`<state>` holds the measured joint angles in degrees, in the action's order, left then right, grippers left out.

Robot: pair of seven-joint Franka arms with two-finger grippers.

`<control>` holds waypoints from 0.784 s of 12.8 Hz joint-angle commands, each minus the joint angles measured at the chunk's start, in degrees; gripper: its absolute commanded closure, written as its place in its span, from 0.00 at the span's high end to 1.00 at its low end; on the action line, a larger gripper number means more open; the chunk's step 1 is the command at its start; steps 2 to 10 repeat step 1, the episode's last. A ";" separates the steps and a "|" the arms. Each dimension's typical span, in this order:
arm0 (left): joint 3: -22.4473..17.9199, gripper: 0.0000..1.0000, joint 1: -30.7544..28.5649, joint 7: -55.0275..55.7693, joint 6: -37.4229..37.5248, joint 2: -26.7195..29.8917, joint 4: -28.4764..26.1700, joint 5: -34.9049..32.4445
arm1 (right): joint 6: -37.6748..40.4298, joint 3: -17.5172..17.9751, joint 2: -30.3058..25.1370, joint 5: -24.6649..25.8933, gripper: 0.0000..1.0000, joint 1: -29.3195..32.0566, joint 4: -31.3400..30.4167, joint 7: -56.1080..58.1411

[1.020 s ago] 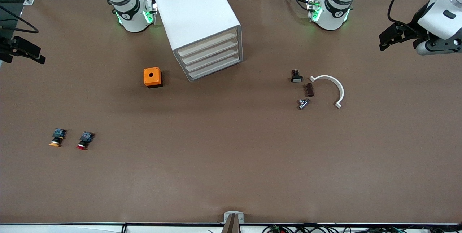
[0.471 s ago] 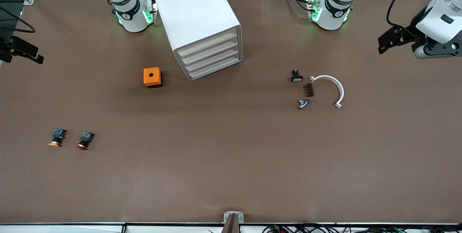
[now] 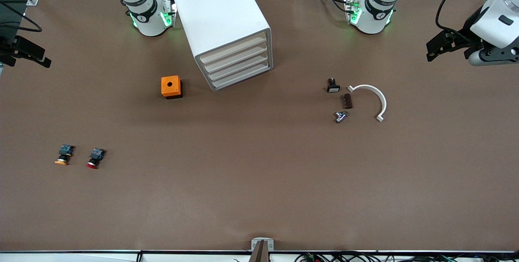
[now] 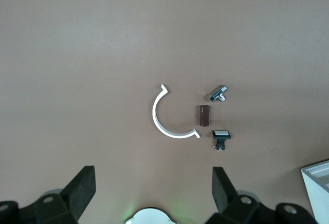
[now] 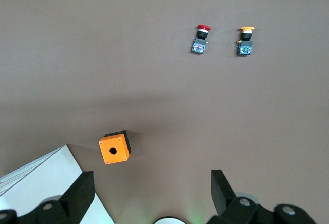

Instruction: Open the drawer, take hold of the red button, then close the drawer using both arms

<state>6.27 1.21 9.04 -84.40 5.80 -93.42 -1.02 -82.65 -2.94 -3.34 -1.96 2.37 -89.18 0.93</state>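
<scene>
- Well away from both grippers, the cabinet (image 3: 225,26) stood with the drawer (image 3: 233,52) fully shut, so nothing of the task was done.
- The left gripper (image 3: 436,46) hung spread and empty over its table end, high over the white clip (image 4: 169,112).
- The right gripper (image 3: 24,53) hung likewise released at its own end.
- The button (image 3: 94,158) lay on the table well below the right gripper, beside the orange-capped button (image 3: 63,154).

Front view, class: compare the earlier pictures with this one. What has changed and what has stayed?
Only slight shifts: the left gripper and the right gripper drift a little at their table ends, both open and empty. The drawer stays shut; the button lies untouched.
</scene>
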 commanded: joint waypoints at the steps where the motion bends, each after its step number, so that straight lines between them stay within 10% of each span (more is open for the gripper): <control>1: -0.21 1.00 -0.16 -0.95 -0.06 -0.61 1.57 0.14 | -0.85 0.39 -1.67 -0.77 1.00 0.44 -1.79 -0.40; 10: -0.21 1.00 -0.16 -0.95 -0.06 -0.61 1.57 0.14 | -0.85 0.39 -1.67 -0.77 1.00 0.44 -1.79 -0.40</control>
